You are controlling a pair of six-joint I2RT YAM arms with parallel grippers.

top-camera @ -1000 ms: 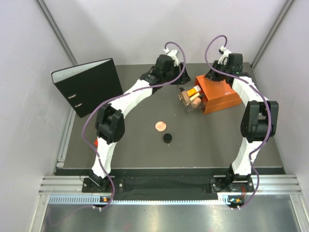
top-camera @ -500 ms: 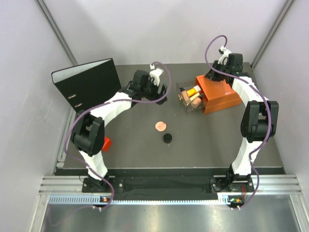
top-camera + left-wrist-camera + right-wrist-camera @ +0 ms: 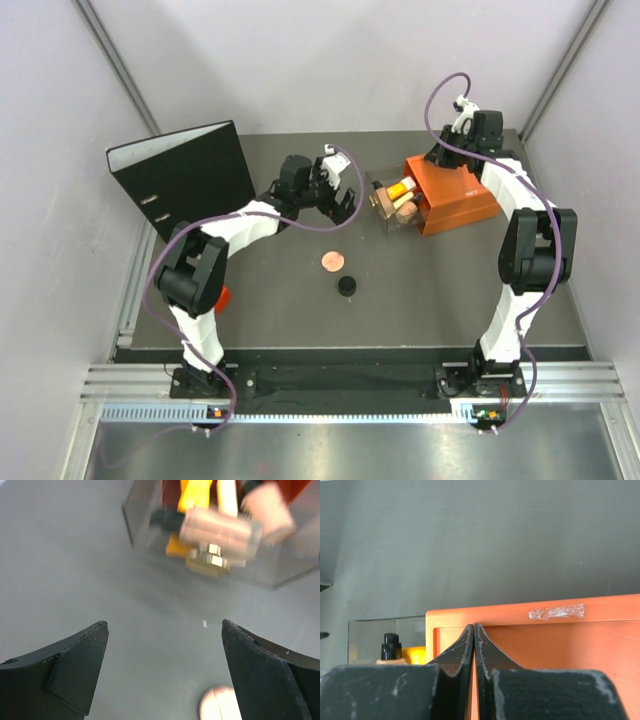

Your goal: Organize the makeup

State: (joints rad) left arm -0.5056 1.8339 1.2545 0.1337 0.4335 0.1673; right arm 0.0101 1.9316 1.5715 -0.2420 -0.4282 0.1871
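Now: the round pink-tan compact (image 3: 332,261) lies flat near the middle of the dark grey table (image 3: 270,310), with the small black round jar (image 3: 346,286) close at its 5 o'clock, not touching it. Both are outside the clear plastic drawer (image 3: 380,215) at the compact's 1 o'clock. The drawer is pulled out of the big orange wooden box (image 3: 462,200) and holds the orange-yellow tube and the cream stick (image 3: 226,497). The left gripper (image 3: 164,627) hangs at the compact's 12 o'clock, jaws spread wide and empty, probably lined up to take the compact next. The right gripper (image 3: 474,630) has its fingers pressed together against the box top, probably to steady it. The overhead view gives the layout only. The left wrist view confirms the empty jaws and shows the drawer contents, blurred. The right wrist view alone shows the closed fingers.
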